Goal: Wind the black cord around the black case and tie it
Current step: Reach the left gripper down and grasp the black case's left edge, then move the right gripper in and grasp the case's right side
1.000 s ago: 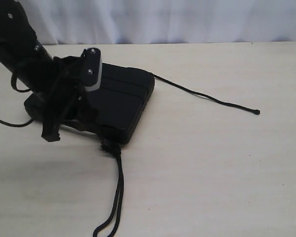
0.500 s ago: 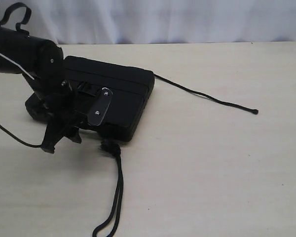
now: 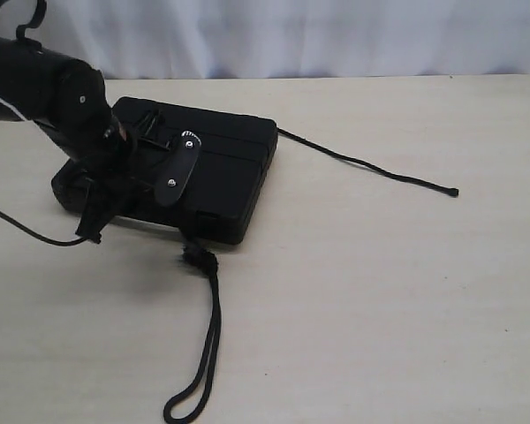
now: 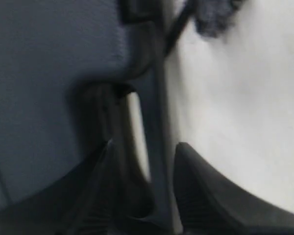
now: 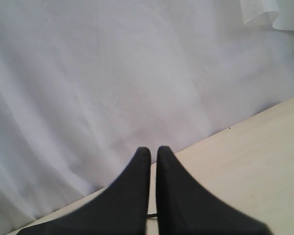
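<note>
The black case (image 3: 225, 168) lies flat on the table. My left gripper (image 3: 124, 190) is at its front left edge. In the left wrist view the left gripper (image 4: 144, 147) has the case's rim (image 4: 159, 147) between its jaws and is still part open. The black cord passes under the case. Its fuzzy knot (image 3: 199, 259) sits at the front corner, with the doubled loop (image 3: 203, 362) trailing toward the front edge. The thin tail (image 3: 362, 164) runs right to the knobbed tip (image 3: 453, 191). The knot (image 4: 215, 19) also shows, blurred, in the left wrist view. My right gripper (image 5: 150, 149) is shut, empty and outside the exterior view.
A white curtain (image 3: 336, 35) hangs behind the table's far edge. A glossy robot cable (image 3: 26, 231) loops over the table left of the case. The bare tabletop (image 3: 380, 300) stretches right of the case and loop.
The left arm swung and lowered its gripper. The case now lies slightly farther back. The cord's tip slid a little with it.
</note>
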Tool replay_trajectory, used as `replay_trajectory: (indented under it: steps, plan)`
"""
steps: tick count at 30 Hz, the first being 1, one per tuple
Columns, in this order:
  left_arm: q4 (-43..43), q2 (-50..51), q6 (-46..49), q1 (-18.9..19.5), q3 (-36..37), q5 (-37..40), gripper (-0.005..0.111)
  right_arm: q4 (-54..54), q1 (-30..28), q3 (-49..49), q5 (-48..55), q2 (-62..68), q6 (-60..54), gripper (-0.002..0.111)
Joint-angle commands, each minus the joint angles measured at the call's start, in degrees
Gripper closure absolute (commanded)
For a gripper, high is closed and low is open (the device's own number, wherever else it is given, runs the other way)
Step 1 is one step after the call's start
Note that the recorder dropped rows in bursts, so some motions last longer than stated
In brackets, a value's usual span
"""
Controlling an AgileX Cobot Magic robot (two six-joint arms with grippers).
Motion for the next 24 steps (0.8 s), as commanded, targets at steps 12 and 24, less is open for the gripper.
replay_trajectory:
  steps: [12, 24]
  plan:
    - [-2.0, 6.0, -0.2, -0.2, -0.4, -3.0, 0.068, -0.4, 0.1, 0.1, -0.4, -0.3, -1.4, 0.104]
    - [-9.2, 4.3, -0.5, -0.2, -0.4, -4.0, 0.107, -0.4, 0.1, 0.1, -0.3, -0.3, 0.6, 0.104]
